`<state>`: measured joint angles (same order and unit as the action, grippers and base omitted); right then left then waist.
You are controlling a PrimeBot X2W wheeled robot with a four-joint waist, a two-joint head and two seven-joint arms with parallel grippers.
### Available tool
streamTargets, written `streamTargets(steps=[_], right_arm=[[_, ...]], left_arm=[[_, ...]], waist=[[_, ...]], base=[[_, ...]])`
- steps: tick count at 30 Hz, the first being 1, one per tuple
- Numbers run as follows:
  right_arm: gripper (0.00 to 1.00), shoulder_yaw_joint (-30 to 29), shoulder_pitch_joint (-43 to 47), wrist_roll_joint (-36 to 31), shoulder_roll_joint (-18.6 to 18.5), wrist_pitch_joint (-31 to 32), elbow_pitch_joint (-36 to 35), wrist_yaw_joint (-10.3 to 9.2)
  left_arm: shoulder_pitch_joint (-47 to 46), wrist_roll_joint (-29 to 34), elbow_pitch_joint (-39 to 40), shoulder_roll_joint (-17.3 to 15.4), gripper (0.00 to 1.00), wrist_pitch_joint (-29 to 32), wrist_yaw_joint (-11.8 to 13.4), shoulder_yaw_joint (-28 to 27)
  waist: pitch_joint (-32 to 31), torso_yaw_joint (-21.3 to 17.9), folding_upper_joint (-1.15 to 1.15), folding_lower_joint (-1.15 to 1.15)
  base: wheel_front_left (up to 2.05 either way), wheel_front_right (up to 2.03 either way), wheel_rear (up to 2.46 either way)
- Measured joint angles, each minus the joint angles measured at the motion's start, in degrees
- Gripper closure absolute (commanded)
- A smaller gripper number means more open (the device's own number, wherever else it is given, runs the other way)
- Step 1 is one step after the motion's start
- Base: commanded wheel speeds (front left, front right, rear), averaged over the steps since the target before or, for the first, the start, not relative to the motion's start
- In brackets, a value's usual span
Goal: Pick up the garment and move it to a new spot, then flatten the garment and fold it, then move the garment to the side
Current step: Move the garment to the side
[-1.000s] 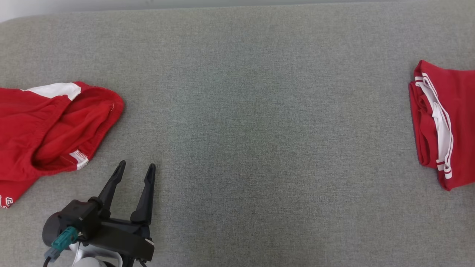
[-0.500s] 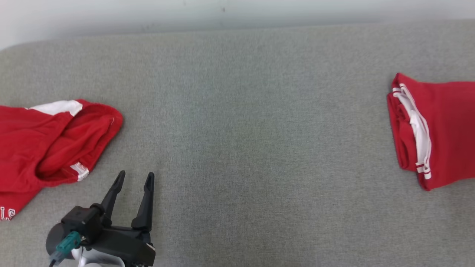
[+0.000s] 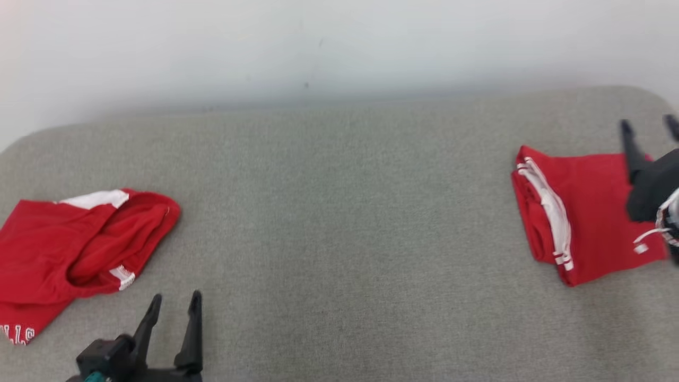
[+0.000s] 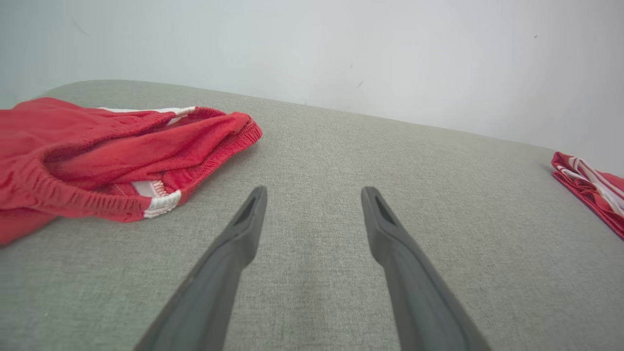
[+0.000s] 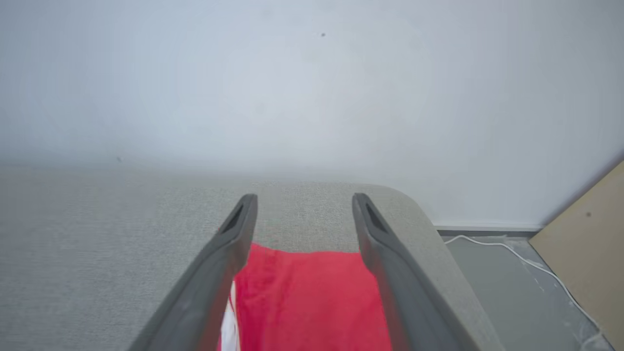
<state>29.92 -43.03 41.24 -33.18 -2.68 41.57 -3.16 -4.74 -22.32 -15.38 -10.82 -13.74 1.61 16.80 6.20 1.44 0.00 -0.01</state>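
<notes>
Our view has tilted up; our right gripper [image 3: 649, 124] now shows, jaws spread and empty, over the folded garment [image 3: 589, 212] at the worktop's [image 3: 339, 239] right edge. Setting aside looks done; next our left gripper [image 3: 176, 297], also spread, should grasp the crumpled garment [image 3: 79, 249] by the left edge.

white "lls" on red garment [image 3: 48, 249]

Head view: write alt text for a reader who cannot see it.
A folded red garment with white stripes lies at the right of a grey fabric surface, the open right gripper over its right side. A crumpled red garment lies at the left, the open left gripper near it.
</notes>
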Motion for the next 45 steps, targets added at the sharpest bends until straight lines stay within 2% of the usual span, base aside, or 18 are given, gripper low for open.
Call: streamTargets(steps=[3, 10, 21, 27, 33, 36, 45], right_arm=[[0.00, -0.3, 2.4, 0.6, 1.8, -3.3, -3.5, 0.58], [0.00, -2.0, 9.7, 2.1, 3.7, -10.8, -11.1, 0.05], [0.00, -1.7, 21.7, 0.0, 3.7, -11.5, -22.3, -2.02], [0.00, -3.1, 29.1, -1.2, 3.4, -11.6, -25.7, -3.47], [0.00, -3.8, 34.2, -3.5, 4.3, -11.7, -27.4, -3.92], [0.00, -4.4, 36.0, -5.0, 5.2, -11.7, -28.7, -3.93], [0.00, -11.3, 40.3, -9.4, 10.1, -11.8, -30.1, -3.97]], left_arm=[[1.7, -0.1, 0.2, -0.4, 0.00, 0.0, 0.7, -1.1], [3.2, -0.1, 0.9, -0.5, 0.00, -0.4, 1.5, -1.9], [6.9, -0.1, 3.5, -0.5, 0.00, -0.4, 3.0, -3.6], [7.0, 0.1, 4.3, -0.7, 0.00, -0.5, 3.5, -4.6], [7.3, 0.7, 5.1, -1.2, 0.00, -0.5, 3.8, -5.1], [8.0, 1.2, 5.3, -1.6, 0.00, -0.5, 4.0, -5.2], [8.0, 1.3, 6.2, -1.3, 0.00, -0.5, 4.4, -5.8]], waist=[[-1.7, -0.7, 0.00, 0.00], [-5.5, -2.4, 0.00, 0.00], [-8.8, -5.0, 0.00, 0.00], [-8.7, -5.1, 0.00, 0.01], [-8.5, -5.0, 0.00, 0.01], [-8.4, -4.9, 0.00, 0.01], [-8.1, -5.0, 0.00, 0.02]], base=[[0.00, 0.00, 0.00], [0.00, 0.00, 0.00], [0.00, 0.00, 0.00], [0.00, 0.00, 0.00], [0.00, 0.00, 0.00], [0.00, 0.00, 0.00], [0.00, 0.00, 0.00]])
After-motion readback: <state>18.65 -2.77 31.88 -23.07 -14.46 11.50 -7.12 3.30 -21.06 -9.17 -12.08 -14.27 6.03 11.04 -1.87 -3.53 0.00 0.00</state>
